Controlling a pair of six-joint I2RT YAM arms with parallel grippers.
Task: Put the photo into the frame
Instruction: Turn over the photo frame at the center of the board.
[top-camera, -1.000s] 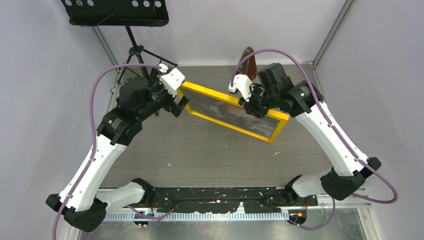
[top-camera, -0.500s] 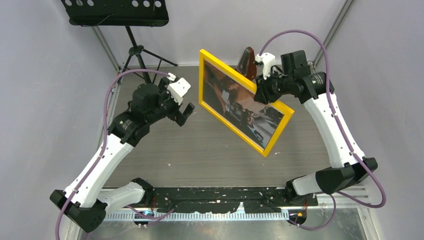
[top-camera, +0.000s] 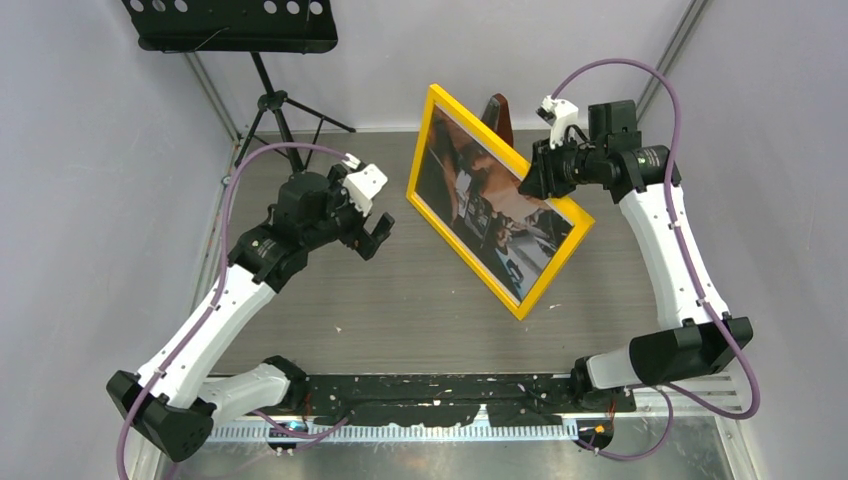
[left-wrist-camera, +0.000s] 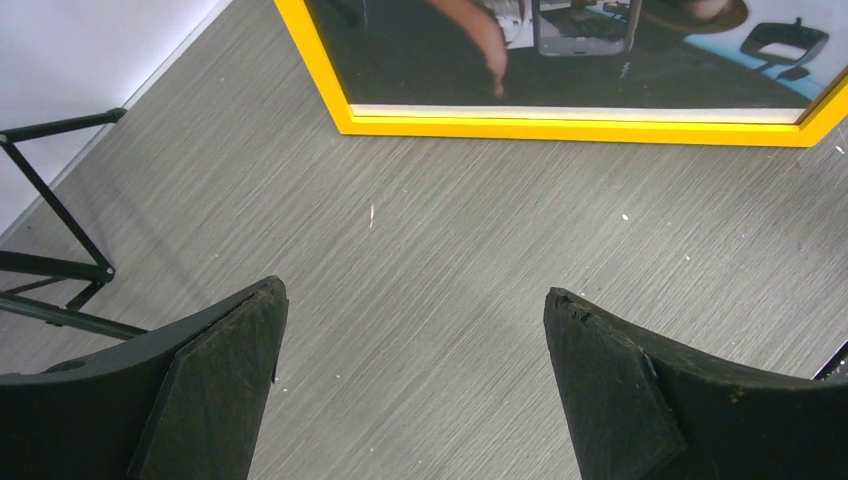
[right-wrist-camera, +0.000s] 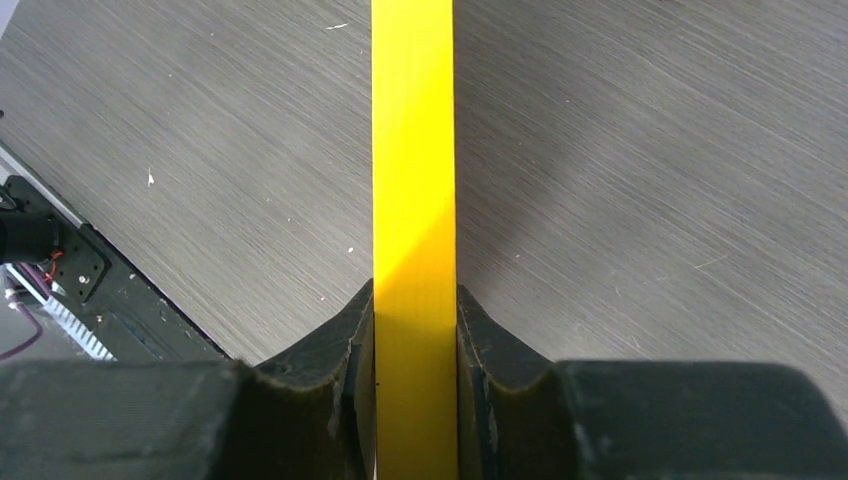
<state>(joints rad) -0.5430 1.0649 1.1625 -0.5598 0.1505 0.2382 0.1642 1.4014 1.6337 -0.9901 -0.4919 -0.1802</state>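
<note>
The photo (top-camera: 495, 215) sits inside the frame (top-camera: 463, 256), dark and orange tones showing through the yellow border.

From above, the frame hangs tilted over the far middle of the counter (top-camera: 400, 300), picture side facing the left arm. Its lower long edge is clear of the surface. The right end effector (top-camera: 535, 175) grips the upper edge. The left end effector (top-camera: 372, 228) hangs near the frame's left end, apart from it, jaws spread wide and empty. A brown piece (top-camera: 497, 115) pokes up behind the frame, and a tripod stand (top-camera: 275, 100) is at the back left.

From the left wrist, two black fingers (left-wrist-camera: 215, 390) stand wide apart over bare counter. The frame's lower strip runs across the top of the view, with the print's white border just above it.

From the right wrist, the fingers (right-wrist-camera: 340, 370) are clenched on a single yellow strip, pinching it from both sides.

The frame looks light and stiff, so an edge pinch should carry it, though it could swing. The glossy print likely smudges and slips; the wooden strips are the place to hold.
</note>
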